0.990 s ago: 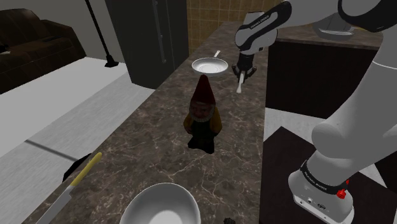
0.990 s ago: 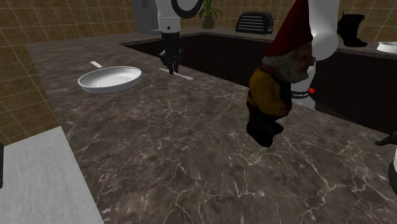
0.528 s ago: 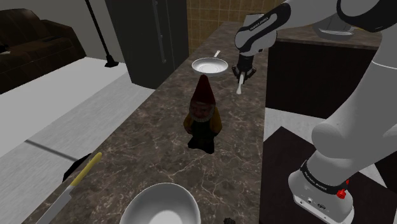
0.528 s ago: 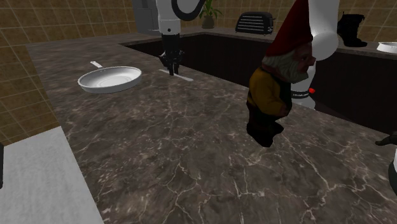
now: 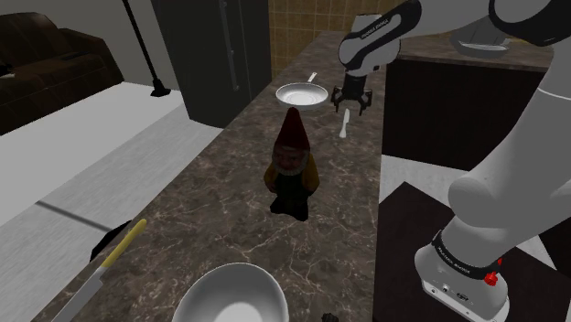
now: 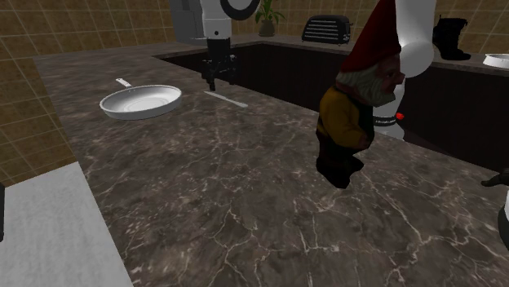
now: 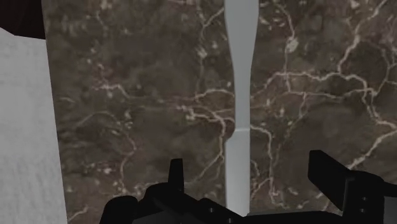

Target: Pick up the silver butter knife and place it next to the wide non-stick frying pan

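Step in hand: judged to be the release and withdrawal; the placement itself looks done.
Butter knife point(image 5: 344, 123): lies flat on the dark marbled counter point(image 5: 238, 210), just beside the frying pan point(image 5: 303, 93) on the side away from the counter's open edge. It is near the pan and not touching it.
Butter knife, wrist view point(image 7: 238, 95): a pale, narrow-waisted strip running straight out from between the jaws.
Jaws: spread apart, one on each side of the knife, touching neither the knife nor the counter and holding nothing.
Frying pan, second exterior view point(image 6: 140, 101): pale and shallow, its handle pointing away from the knife point(image 6: 226, 99).
Arm pose: the Franka arm point(image 5: 512, 165) is stretched long from its stand to the pan's end of the counter. The wrist is turned down and the jaws point at the counter, hanging a little above the knife's end nearest the pan.
How to do it well: lift straight up with the jaws kept wide, so neither one drags the knife away from the pan. Swing sideways only once well above the pan's rim.
Risk: a slanted retreat could clip the pan or nudge the knife.
Garden gnome point(image 5: 293, 165): well apart from the pan, toward the stand, and outside a vertical lift.
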Tool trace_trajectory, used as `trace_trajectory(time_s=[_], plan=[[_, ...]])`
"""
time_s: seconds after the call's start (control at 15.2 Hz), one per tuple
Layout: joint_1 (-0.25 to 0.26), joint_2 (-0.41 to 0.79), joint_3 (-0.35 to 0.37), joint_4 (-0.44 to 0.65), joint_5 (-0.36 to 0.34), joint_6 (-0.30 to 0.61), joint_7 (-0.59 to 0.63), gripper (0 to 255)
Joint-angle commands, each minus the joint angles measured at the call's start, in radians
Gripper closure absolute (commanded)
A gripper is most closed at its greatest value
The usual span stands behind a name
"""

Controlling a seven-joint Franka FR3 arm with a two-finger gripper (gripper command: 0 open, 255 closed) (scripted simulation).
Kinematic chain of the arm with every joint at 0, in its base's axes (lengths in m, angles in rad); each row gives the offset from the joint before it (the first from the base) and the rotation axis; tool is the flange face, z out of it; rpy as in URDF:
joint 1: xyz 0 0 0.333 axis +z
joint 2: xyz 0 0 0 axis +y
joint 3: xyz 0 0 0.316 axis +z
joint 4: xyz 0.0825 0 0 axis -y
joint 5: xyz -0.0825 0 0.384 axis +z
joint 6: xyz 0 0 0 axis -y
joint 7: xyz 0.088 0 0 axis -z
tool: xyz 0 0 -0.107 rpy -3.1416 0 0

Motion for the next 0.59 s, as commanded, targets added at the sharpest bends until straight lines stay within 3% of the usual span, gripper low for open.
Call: trace_trajectory(time_s=[0.0, 0.53], plan=[[0.000, -0.028, 0.002, 0.030, 0.006, -0.058, -0.001, 0], [0.000, -0.039, 0.002, 0.044, 0.009, -0.083, -0.003, 0]])
